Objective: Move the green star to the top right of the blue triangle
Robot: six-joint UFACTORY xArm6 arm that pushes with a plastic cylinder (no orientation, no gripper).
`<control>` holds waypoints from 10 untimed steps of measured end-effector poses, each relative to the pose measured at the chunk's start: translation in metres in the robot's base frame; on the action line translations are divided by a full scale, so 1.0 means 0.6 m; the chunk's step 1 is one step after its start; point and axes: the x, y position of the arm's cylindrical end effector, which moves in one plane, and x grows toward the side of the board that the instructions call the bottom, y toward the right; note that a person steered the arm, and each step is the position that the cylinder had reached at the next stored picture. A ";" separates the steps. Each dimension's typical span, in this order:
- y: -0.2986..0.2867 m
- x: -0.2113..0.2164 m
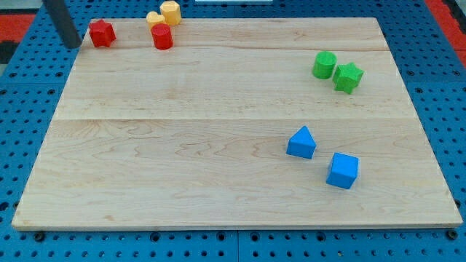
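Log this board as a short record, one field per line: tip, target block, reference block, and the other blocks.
tip: my tip at the view's top left, just left of the red block
target: green star, view's right, beside the green cylinder
reference: blue triangle, below the star
nearby: blue cube, lower right of the triangle
others: red cylinder, two yellow blocks at the top edge

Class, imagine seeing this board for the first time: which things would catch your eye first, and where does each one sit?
The bright green star and green cylinder side by side at the view's right stand out first, with the blue triangle and blue cube below them. At the view's top left cluster red and yellow blocks, and my tip stands just left of the red star.
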 end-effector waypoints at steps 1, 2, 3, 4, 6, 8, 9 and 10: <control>0.096 0.005; 0.140 0.148; 0.310 0.169; 0.503 0.127; 0.728 0.007; 0.765 0.150; 0.702 0.209; 0.707 0.175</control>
